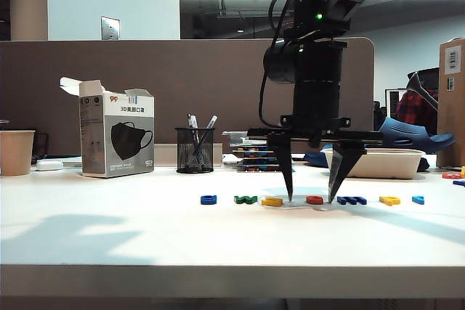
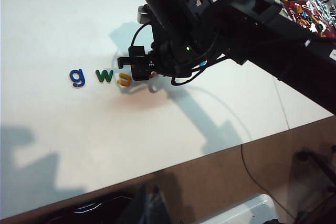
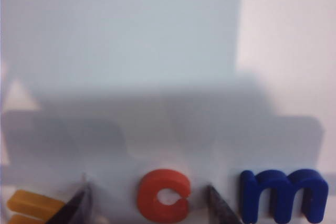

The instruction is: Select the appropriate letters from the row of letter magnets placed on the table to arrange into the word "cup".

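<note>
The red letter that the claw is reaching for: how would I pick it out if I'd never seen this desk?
On the white desk lies a row of seven small coloured letters. The black right claw stands open over the row's middle, one tip on each side of the red letter. It is a rounded "c" between a yellow letter and a dark blue "m", the only red one.

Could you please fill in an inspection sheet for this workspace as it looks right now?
Surface: white table, bare in front of the letters.
Job's things: row of letter magnets intact; red c flat between the claw tips, blue m beside it.
Clutter: mask box, pen holder, paper cup, white tray.
Grippers: right claw open, straddling the c; left claw shut and empty.
Cables: black cable looped beside the right arm.
Surroundings: brown partition behind.
</note>
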Tool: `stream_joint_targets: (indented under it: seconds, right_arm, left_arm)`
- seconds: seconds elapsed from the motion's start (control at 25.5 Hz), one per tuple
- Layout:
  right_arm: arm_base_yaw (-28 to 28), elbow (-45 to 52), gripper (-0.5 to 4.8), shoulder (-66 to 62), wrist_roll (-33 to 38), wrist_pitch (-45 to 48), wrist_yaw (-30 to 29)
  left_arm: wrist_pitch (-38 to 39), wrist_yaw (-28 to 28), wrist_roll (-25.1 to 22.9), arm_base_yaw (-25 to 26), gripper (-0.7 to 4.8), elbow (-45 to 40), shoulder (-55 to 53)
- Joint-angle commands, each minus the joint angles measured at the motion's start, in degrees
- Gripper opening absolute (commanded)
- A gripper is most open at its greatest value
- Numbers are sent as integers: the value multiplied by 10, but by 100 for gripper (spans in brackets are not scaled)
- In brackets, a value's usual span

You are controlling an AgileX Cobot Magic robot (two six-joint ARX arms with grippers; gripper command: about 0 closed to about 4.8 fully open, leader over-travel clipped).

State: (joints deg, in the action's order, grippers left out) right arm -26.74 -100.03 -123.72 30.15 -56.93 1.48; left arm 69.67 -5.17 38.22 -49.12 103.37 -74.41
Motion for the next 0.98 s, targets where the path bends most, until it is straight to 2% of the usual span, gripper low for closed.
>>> stream_joint_targets:
  seconds: [0.04,0.67,0.82,0.98]
  right_arm:
    - [-1,-2,279,1,1,-1,1]
    - [-1,-1,268,0,1,-5,1]
    - [-1,-1,240,0,1,-6,1]
    - [-1,-1,238,0,1,-10,1]
  left_arm:
    - [-3,-2,-2,0,-5,3,2]
    - [-3,-2,-3,0,-5,3,2]
    - [-3,-2,-2,0,-5,3,2]
    - [-3,-2,-2,0,-5,3,2]
